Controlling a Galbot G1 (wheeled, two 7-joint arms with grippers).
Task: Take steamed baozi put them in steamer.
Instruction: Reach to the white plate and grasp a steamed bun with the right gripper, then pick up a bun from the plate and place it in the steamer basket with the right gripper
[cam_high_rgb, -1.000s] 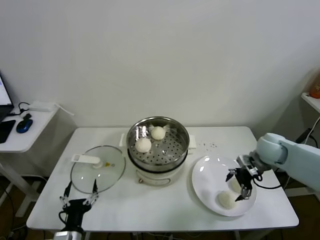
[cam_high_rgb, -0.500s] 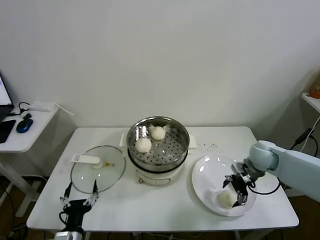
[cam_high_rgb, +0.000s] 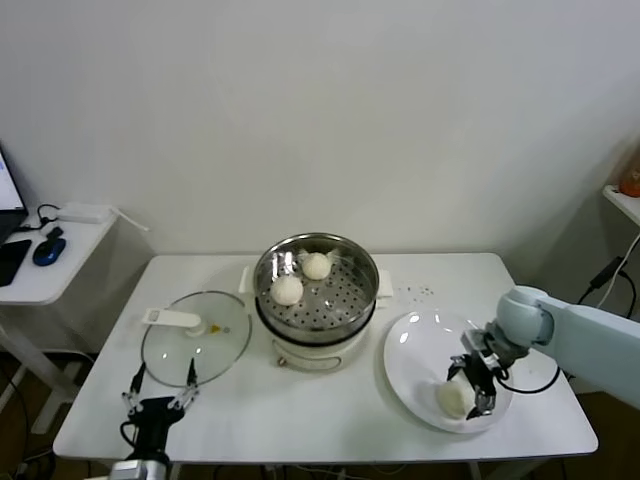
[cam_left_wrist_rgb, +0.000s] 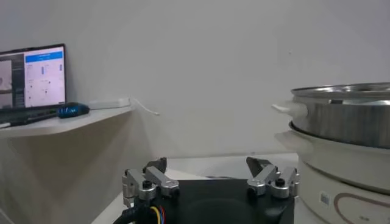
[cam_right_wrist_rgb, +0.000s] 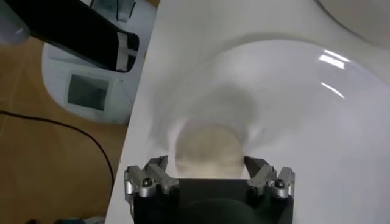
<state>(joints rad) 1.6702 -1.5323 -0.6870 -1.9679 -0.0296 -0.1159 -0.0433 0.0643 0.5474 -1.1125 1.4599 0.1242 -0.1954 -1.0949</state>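
Straddling a baozi (cam_high_rgb: 453, 398) on the plate (cam_high_rgb: 410, 352), right gripper (cam_high_rgb: 472, 387) open, left gripper (cam_high_rgb: 160, 391) open, parked.

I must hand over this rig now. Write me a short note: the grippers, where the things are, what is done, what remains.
Right gripper: jaws open, down over the white plate, straddling a baozi, not closed on it yet.
Left gripper: jaws open, parked at the table's near left corner, beside the glass lid.
Steamer: uncovered, two baozi inside.
Done: two buns loaded.
Left: close on the plate bun and carry it to the steamer. A possible second bun on the plate is hidden by the gripper.
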